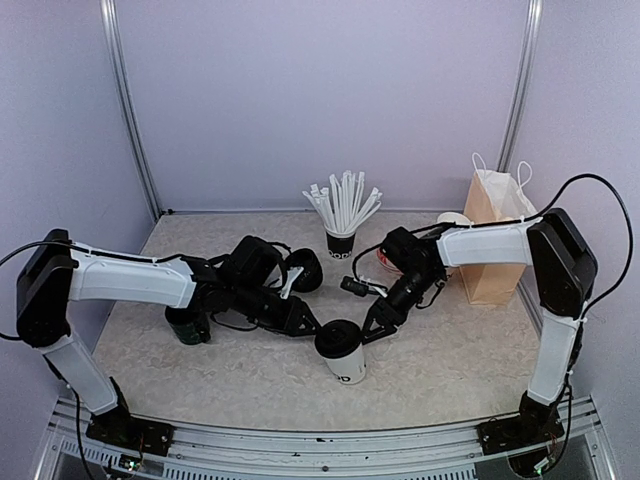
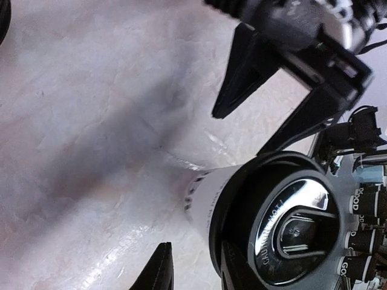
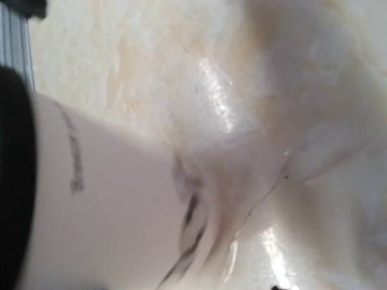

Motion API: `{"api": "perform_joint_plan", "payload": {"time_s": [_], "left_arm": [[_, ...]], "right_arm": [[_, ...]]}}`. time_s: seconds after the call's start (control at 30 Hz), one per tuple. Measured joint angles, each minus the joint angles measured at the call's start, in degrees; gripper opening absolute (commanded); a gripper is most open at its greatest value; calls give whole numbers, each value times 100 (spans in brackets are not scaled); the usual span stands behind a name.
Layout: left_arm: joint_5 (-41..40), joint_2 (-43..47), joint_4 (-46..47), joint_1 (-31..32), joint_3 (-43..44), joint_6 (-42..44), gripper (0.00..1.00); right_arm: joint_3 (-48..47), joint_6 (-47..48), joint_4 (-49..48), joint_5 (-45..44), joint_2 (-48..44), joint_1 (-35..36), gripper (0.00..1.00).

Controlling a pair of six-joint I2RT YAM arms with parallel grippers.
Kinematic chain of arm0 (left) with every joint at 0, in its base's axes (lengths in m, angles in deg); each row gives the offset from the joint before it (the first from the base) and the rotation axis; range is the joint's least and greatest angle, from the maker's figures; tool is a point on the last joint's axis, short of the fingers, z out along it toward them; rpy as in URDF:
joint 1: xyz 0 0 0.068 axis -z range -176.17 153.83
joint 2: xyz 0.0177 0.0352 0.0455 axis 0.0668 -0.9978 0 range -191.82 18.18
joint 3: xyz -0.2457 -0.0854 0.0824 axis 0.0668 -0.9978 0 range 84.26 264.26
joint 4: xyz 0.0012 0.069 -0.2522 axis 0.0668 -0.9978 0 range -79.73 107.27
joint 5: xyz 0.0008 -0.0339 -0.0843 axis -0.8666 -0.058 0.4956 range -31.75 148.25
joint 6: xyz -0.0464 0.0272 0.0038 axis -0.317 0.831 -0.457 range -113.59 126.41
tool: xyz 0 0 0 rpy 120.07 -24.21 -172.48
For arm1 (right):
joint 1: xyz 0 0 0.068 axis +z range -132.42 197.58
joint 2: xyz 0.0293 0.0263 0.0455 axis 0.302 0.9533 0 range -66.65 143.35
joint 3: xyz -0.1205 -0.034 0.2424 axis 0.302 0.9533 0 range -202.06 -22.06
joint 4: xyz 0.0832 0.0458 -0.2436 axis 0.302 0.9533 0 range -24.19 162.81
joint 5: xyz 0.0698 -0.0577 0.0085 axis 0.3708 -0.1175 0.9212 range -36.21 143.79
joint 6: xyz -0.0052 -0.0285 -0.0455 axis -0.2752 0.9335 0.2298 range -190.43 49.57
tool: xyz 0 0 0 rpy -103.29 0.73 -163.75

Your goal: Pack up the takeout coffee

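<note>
Status: packing not yet done. Takeout coffee cup point(image 1: 349, 366) is on the worktop point(image 1: 450, 350) at front centre, between the two arms, with its black lid point(image 1: 338, 338) already seated. The left wrist view shows the lid point(image 2: 290, 232) fully around the rim. The brown paper bag point(image 1: 492, 240) stands upright at the right rear, well apart from the cup. Its inside is not visible from here. Left pincer point(image 1: 312, 325) sits right at the lid's left edge. From its own camera only one fingertip point(image 2: 160, 272) is clear, just beside the cup wall point(image 2: 202, 196) with bare worktop between them. The other finger is lost against the dark lid, so I cannot tell whether this pincer grips anything. Right pincer point(image 1: 375, 328) is at the lid's right side. Seen from the left wrist, the right pincer point(image 2: 245, 130) has its jaws moderately spread with only worktop between them, one finger reaching down near the lid rim, holding nothing. Right wrist view is a blurred close-up of the white cup wall point(image 3: 109, 211). Judgement: lidding looks complete. Left to do: a secure grasp, the carry to the bag, and lowering the cup in upright.
</note>
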Motion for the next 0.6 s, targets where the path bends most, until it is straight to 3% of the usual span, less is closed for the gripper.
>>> {"api": "perform_joint_plan", "payload": {"time_s": [0.37,0.43,0.53,0.6], "left_arm": [[-382,-103,-546,70,-17,87,32],[-448,-55,-557,90,-17,98,39],[-636,81,-584,98,-17,160,54],[-922,227,-577,105,-22,258,64]], "right_arm": [[52,15,-17,-568,-490,-70,69],[70,85,-33,-640,-691,-127,75],[109,356,-37,-595,-951,-157,94],[184,505,-35,-601,-1139,-114,99]]}}
